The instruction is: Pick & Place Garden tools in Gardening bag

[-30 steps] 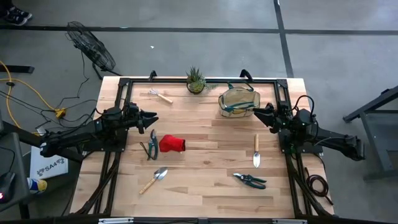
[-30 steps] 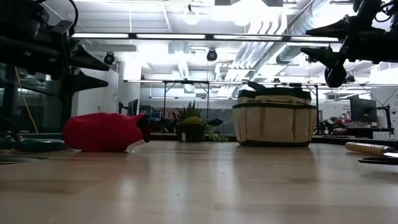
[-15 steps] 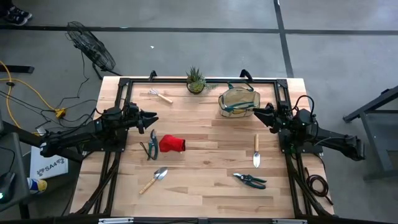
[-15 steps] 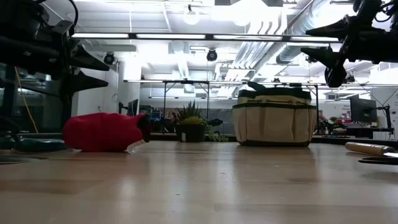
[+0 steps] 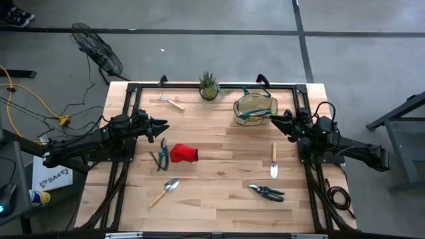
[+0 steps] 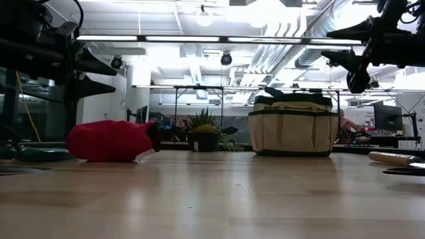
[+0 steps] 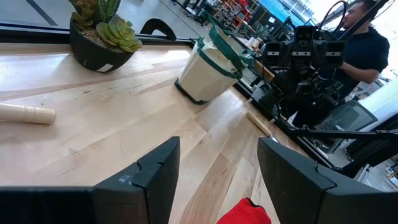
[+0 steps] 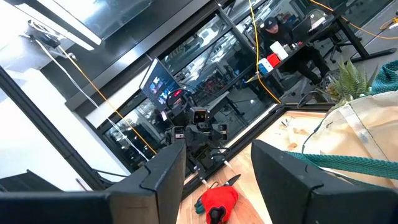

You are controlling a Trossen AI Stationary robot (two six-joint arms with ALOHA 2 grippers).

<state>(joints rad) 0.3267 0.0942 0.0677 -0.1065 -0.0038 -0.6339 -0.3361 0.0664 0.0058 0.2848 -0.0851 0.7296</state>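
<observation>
Your left gripper (image 5: 163,124) raised, fingers spread, empty, above the red fabric glove (image 5: 184,154), your right gripper (image 5: 273,120) likewise spread, empty, beside the round beige fabric gardening bag (image 5: 254,108), tools on the wooden table (image 5: 219,172).

Bright Overhead Light, Soft Shadows, Some Glare

Even light from above fills the high view; the wooden table (image 5: 219,159) looks pale and shadows under the tools are faint; in the low view ceiling strip lights (image 6: 219,38) blow out white and sheen lies across the near tabletop, which is blurred; both arms read as dark silhouettes there; the right wrist view shows reflections in glass walls (image 8: 186,56)
</observation>
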